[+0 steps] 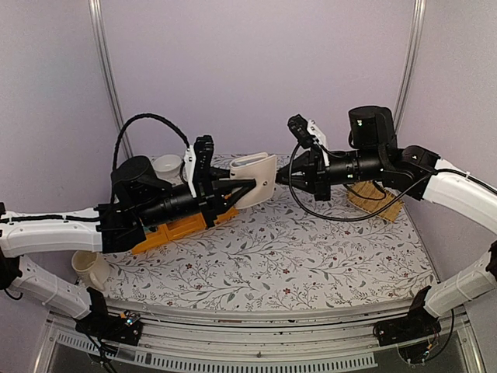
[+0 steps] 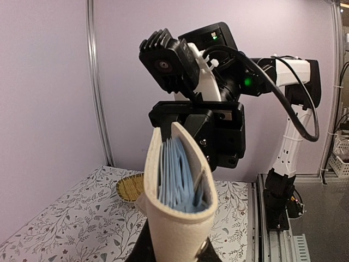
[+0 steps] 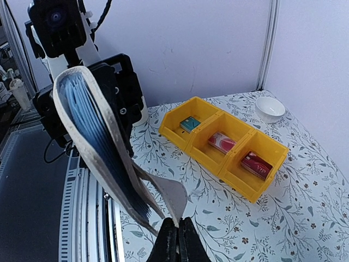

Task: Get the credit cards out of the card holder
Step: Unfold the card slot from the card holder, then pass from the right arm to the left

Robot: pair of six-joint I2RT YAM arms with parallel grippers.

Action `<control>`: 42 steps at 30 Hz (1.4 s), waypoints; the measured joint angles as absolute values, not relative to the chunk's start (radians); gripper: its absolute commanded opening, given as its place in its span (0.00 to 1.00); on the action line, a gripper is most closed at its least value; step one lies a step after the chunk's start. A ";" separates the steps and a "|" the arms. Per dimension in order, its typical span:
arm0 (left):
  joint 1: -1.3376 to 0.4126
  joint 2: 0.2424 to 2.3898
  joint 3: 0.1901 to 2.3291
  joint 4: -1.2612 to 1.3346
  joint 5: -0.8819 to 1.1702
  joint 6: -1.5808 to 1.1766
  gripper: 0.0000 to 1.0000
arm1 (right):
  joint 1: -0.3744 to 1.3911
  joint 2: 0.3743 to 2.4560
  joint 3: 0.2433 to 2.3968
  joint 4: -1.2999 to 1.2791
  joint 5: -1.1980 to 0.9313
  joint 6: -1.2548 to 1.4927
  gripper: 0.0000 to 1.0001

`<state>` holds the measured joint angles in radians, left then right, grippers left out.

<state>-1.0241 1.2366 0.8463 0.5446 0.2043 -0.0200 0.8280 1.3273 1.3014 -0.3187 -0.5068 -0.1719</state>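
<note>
holder (image 1: 260, 175) up in the air between the arms | left claw (image 1: 237, 189) gripping its folded end | right claw (image 3: 173, 236) pinched shut on a loose flap, apparently no card | three cards (image 3: 222, 142) lie in bins (image 3: 234, 177) | risk: a pull drags the holder loose or tears the flap

Card holder (image 3: 92, 142) aloft (half-open), cards (image 3: 222, 142) in bins (image 3: 240, 183)

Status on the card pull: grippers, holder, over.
Left gripper shut on card holder, held off the table. Right gripper shut on its loose flap. Three credit cards in the yellow bins. Nothing in the way.
</note>
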 measured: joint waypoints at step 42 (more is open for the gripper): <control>-1.139 1.424 0.774 0.603 -0.164 0.118 0.98 | 0.761 1.365 1.313 -0.180 -0.317 0.596 0.01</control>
